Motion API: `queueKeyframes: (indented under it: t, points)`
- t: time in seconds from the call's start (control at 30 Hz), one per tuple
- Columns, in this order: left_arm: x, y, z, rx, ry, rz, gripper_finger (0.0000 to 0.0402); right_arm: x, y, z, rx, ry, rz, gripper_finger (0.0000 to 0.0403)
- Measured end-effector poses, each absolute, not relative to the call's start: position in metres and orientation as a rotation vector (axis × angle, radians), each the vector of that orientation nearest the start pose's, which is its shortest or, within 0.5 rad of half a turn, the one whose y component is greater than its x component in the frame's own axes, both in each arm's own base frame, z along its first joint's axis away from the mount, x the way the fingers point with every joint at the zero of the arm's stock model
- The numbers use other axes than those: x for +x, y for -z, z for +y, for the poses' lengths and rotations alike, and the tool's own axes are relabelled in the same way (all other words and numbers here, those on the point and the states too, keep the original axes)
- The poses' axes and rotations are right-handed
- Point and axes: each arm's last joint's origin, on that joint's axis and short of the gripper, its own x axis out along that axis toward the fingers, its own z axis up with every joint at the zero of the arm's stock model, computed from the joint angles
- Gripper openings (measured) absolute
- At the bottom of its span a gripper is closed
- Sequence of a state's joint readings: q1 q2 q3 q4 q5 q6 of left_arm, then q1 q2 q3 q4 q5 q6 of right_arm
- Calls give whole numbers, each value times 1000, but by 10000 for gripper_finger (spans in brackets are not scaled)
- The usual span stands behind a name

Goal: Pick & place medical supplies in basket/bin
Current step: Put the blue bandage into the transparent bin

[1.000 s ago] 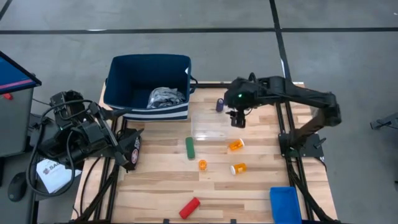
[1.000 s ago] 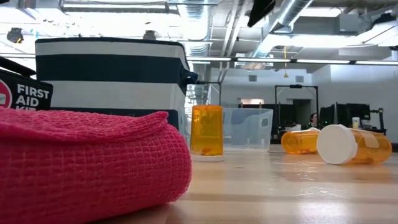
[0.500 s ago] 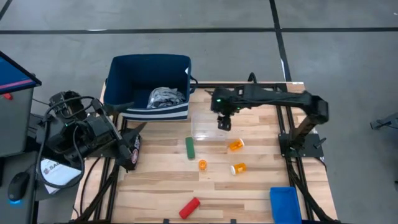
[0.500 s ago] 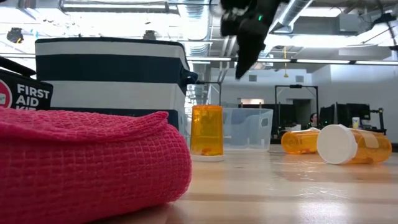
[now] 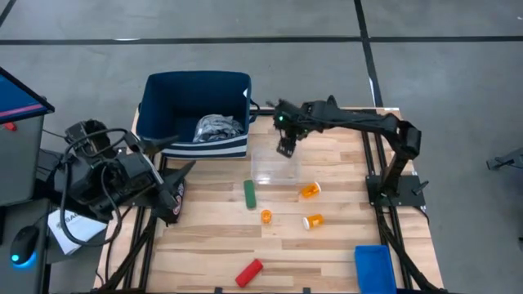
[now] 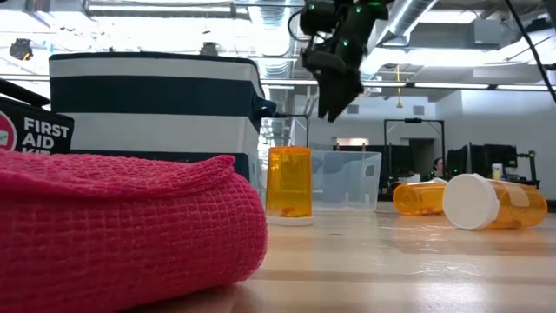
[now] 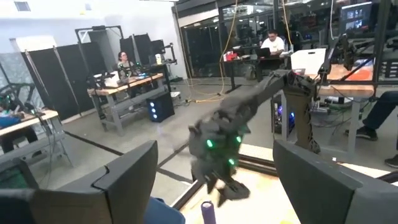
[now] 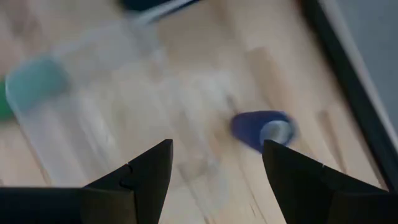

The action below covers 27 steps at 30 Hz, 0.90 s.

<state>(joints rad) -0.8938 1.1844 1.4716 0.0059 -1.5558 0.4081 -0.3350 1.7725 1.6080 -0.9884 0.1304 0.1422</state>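
My right gripper [image 5: 286,149] [image 8: 216,146] hangs open above the table's far middle, over the far edge of the clear tray. The purple cylinder [image 8: 264,129] [image 7: 207,211] stands on the wood just beyond the fingers. My left gripper [image 5: 181,153] [image 7: 214,146] waits open at the table's left edge. The navy basket [image 5: 196,98] holds the grey-blue cloth bundle [image 5: 217,126]. A green cylinder [image 5: 249,194], a red cylinder [image 5: 249,272] and three orange pill bottles [image 5: 310,190] [image 5: 265,216] [image 5: 313,220] rest on the table. The small blue bin [image 5: 374,268] sits at the near right corner.
A clear plastic tray [image 5: 274,165] [image 6: 347,178] stands below the right gripper, between the basket and the bottles. A first-aid pouch [image 5: 177,196] [image 6: 30,130] lies near the left arm. People sit at desks in the room beyond the table.
My right gripper has swung toward the table's left and slightly toward its far edge, ending above the purple cylinder and the tray's far edge; in the low view it has come into the picture from above. The things on the table have stayed put.
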Motion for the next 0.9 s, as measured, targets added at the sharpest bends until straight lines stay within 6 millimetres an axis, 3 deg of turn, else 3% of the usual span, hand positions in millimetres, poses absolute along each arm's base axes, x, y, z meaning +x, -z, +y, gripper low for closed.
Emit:
queueKeyframes:
  t: [0.17, 0.33, 0.73, 0.9]
  points:
    - [153, -492, -138, 66, -682, 19, 310, 337, -307, -134, 406, 611, 1079, 244]
    - [155, -494, -135, 36, -698, 8, 310, 334, -296, -141, 508, 631, 1138, 244]
    - [159, -497, -129, 18, -671, -24, 310, 352, -264, -151, 515, 709, 1179, 244]
    - [159, -497, -129, 19, -670, -24, 310, 359, -260, -147, 505, 697, 1166, 244]
